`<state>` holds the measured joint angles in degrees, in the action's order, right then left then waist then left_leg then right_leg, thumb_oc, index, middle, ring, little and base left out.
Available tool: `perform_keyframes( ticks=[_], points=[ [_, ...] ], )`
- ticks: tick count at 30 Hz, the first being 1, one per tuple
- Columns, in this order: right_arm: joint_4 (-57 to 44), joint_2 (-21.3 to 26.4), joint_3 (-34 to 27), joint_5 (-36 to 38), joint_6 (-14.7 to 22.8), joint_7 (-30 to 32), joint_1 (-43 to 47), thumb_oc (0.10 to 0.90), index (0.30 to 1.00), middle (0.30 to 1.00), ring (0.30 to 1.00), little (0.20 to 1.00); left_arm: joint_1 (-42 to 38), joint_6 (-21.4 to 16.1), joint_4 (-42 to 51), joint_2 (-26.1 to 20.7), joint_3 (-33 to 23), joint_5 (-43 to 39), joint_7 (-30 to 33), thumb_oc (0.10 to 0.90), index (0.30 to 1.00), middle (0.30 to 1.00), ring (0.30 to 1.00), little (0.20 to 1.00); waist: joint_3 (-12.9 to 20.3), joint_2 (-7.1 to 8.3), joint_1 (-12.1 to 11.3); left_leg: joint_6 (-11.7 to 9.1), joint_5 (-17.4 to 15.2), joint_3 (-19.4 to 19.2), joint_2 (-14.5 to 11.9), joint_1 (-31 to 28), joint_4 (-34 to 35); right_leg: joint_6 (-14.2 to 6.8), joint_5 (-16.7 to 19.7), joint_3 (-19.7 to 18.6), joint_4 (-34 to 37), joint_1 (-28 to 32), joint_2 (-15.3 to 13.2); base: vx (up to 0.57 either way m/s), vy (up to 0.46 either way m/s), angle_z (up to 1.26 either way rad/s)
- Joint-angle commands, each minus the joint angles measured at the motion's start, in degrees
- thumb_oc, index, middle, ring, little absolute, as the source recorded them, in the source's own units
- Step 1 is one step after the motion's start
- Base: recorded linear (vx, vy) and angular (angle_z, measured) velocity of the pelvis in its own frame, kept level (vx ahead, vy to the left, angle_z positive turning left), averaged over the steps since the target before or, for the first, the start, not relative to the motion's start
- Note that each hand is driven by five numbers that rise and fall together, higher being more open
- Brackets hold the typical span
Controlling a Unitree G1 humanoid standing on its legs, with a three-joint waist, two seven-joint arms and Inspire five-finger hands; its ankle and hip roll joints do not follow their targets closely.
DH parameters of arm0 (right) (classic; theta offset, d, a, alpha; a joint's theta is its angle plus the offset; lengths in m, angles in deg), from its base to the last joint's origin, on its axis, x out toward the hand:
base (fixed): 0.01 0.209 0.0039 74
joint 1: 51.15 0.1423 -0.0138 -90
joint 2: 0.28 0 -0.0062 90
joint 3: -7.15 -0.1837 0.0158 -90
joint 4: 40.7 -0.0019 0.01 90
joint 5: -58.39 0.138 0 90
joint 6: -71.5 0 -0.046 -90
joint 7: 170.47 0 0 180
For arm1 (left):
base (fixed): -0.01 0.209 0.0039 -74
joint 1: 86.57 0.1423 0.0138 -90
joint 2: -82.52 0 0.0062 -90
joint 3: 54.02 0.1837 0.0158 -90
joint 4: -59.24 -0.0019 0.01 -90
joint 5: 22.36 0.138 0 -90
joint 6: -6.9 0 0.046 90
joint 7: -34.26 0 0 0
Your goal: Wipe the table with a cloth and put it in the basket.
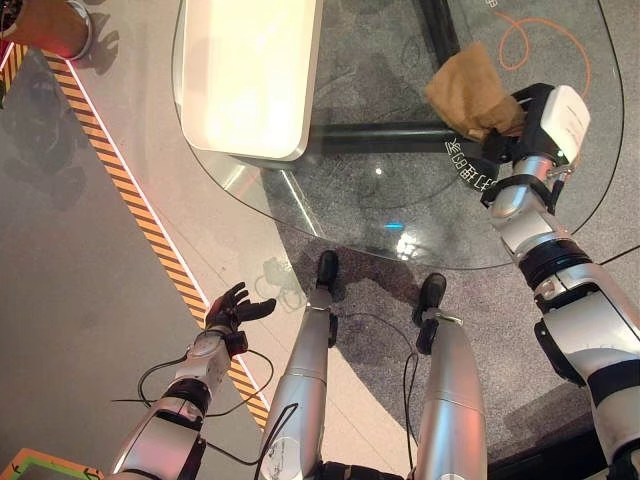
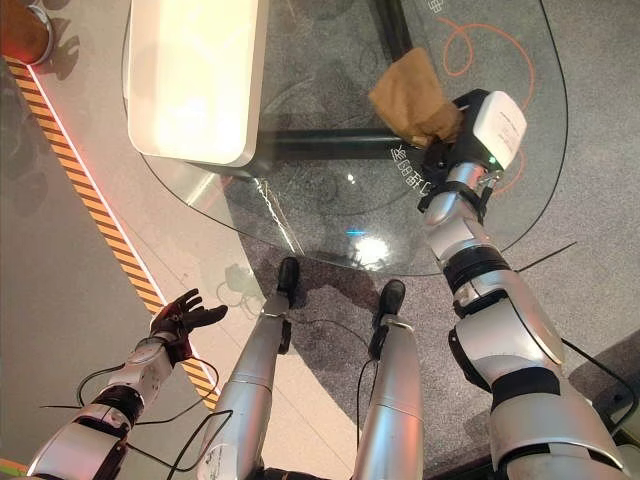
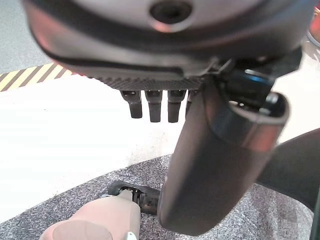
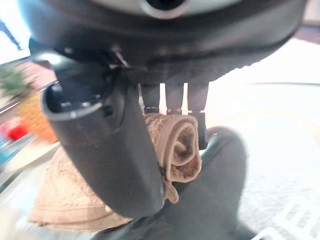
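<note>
The tan, nubby terry cloth [image 1: 470,90] is held bunched up just above the round clear glass surface [image 1: 400,200], toward its right side, with one end gathered into a roll. The robot's right hand [image 1: 510,125] sits at that rolled end; seen from its own wrist, the dark fingers [image 4: 175,100] and the thumb are curled round the roll of cloth and pinch it between them, while the rest of the cloth trails away. An orange line loops [image 1: 545,40] under or on the glass just beyond the hand, and white lettering shows on the glass beside the wrist.

On the left part of the same surface rests a long, white, rounded-corner rectangular tray or box [image 1: 250,75], well apart from the cloth. Black frame bars [image 1: 380,130] run beneath the glass.

The left hand [image 1: 232,310] hangs low at the robot's left, well away from the surface, above the yellow-and-black hazard stripe [image 1: 130,190] on the grey floor. Its fingers are loosely spread and hold nothing.
</note>
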<state>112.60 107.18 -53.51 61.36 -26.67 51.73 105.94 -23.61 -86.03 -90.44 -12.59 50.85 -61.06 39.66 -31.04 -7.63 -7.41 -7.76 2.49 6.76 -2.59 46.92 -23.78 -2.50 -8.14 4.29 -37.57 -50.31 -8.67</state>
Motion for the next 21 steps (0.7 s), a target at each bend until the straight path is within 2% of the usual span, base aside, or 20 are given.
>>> perform_keyframes(
  ticks=[1, 13, 21],
  points=[
    [3.62, 9.20, -1.66, 2.79, -0.10, 7.72, 4.28, 0.100, 0.300, 0.300, 0.300, 0.200, 2.13, -0.30, -1.75, -3.57, -1.89, -2.23, 0.16, 0.800, 0.900, 0.900, 0.900, 0.900, 1.24, -0.82, 1.83, 8.74, -3.75, -6.40, 6.05, -1.17, -1.58, 1.75, 3.67, 3.28, 6.18, 1.14, 4.70, 0.00, 0.000, 0.00],
    [4.16, 9.60, -4.37, 6.53, 1.49, 8.02, 2.85, 0.100, 0.300, 0.300, 0.300, 0.200, 1.07, 0.34, -2.57, -4.81, -2.55, -2.26, -0.29, 0.800, 0.900, 0.900, 0.900, 0.900, 1.24, 0.01, 2.36, 8.72, -3.89, -6.05, 5.87, -0.85, -1.64, 1.52, 3.89, 2.74, 6.39, 0.93, 5.37, 0.00, 0.000, 0.00],
    [1.19, 8.35, -1.85, 0.02, 3.33, 5.41, 3.68, 0.100, 0.300, 0.300, 0.300, 0.200, 0.41, 0.22, -3.10, -4.85, -2.64, -2.21, -0.11, 0.800, 0.900, 0.900, 0.900, 0.900, 1.24, 0.30, 2.34, 8.53, -3.76, -5.75, 5.95, -0.83, -1.39, 1.48, 3.78, 2.65, 6.66, 1.05, 5.66, 0.00, 0.000, 0.00]
  ],
)
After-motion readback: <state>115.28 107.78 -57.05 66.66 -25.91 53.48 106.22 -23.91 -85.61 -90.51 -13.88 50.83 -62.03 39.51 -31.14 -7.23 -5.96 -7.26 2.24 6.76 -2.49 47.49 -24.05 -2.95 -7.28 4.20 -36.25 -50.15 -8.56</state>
